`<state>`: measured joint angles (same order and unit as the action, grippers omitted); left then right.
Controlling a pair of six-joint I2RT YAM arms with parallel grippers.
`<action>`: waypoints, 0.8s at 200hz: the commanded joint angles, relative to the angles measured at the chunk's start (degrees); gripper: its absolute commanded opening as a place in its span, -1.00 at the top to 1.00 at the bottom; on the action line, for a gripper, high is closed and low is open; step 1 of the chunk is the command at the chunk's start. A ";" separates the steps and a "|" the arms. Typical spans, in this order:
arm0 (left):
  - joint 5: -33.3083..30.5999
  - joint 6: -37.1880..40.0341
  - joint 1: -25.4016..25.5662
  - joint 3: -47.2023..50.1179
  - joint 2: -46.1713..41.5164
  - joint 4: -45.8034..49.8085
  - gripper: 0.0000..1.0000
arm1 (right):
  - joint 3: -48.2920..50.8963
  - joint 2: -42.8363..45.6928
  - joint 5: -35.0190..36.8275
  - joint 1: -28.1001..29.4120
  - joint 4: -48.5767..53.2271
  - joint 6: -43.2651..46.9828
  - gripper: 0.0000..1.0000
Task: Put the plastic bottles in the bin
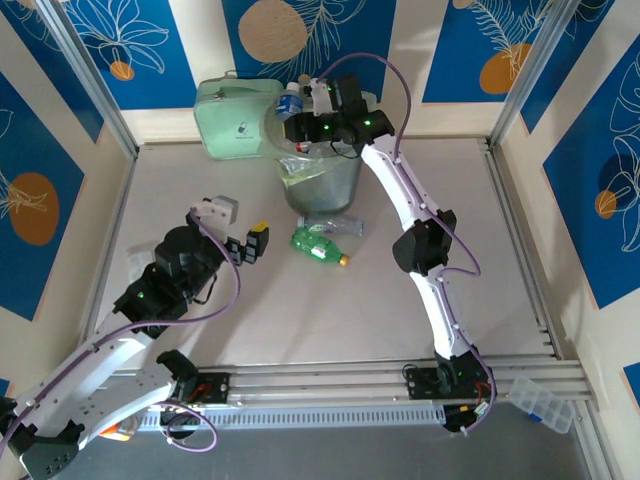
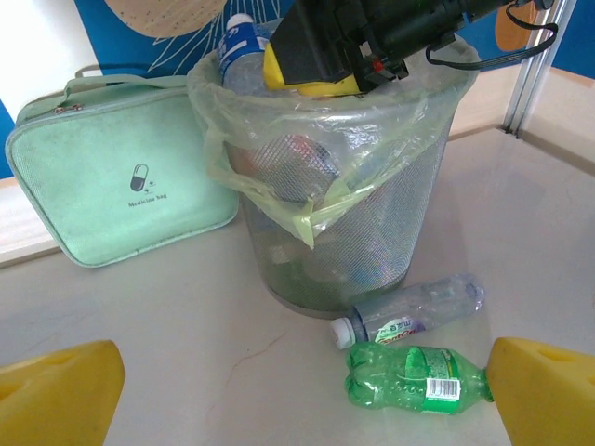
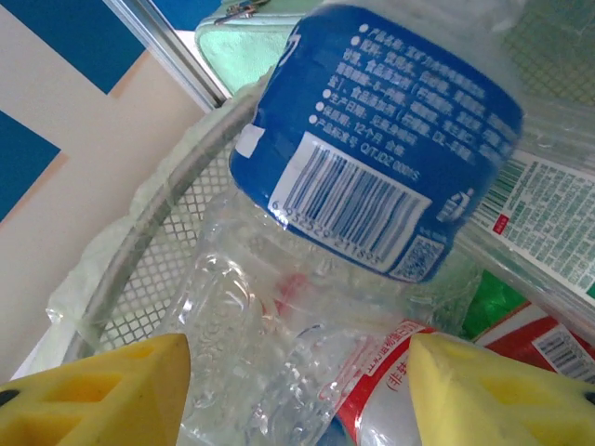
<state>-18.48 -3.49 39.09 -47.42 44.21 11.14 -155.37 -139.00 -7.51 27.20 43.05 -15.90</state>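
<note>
The bin (image 1: 335, 190), a grey mesh bucket with a pale green liner, stands at the back middle and holds several plastic bottles. A clear bottle with a blue label (image 3: 381, 139) leans on the rim (image 3: 139, 251), its top sticking out (image 2: 244, 46) (image 1: 290, 100). My right gripper (image 1: 300, 128) (image 3: 297, 400) hovers open over the bin, that bottle's clear base lying loose between its yellow fingers (image 3: 121, 390); a red-labelled bottle (image 3: 418, 390) lies below. On the table before the bin lie a clear bottle (image 2: 418, 311) (image 1: 335, 225) and a green bottle (image 2: 414, 376) (image 1: 320, 245). My left gripper (image 1: 255, 240) (image 2: 302, 400) is open, short of them.
A pale green zipped case (image 1: 235, 120) (image 2: 121, 177) stands against the back wall, touching the bin's left side. Metal rails border the table at both sides and along the near edge. A small clear plastic box (image 1: 540, 400) lies at the near right, off the table.
</note>
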 commanded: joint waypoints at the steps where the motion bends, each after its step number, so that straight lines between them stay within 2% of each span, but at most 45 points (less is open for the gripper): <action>1: -0.89 0.76 -0.68 0.49 -0.35 -1.74 -1.00 | -1.15 -1.10 -0.95 0.81 2.25 -1.25 -0.23; 47: -1.34 0.85 -0.87 0.66 -0.27 -1.97 -1.00 | -1.21 3.56 0.26 0.49 3.07 0.39 -0.22; 85: -1.38 0.43 -0.86 0.98 -0.27 -2.60 -1.00 | -0.72 11.87 3.23 0.44 4.39 1.91 -0.40; 104: -1.12 0.04 -0.89 1.53 -0.69 -3.34 -0.99 | 1.85 17.49 5.42 0.82 4.73 2.82 -0.43; 132: 0.19 -4.46 -1.00 2.15 -1.39 -4.00 -0.97 | 13.07 28.62 9.46 2.00 3.29 2.71 -0.43; 160: 4.61 -12.32 -0.87 -0.10 -0.50 -1.06 -0.96 | 38.41 46.27 11.64 4.27 -7.02 0.72 -0.40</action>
<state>-17.76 -8.62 38.83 -45.74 43.70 9.02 -133.01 -103.37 0.93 29.39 42.85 -14.02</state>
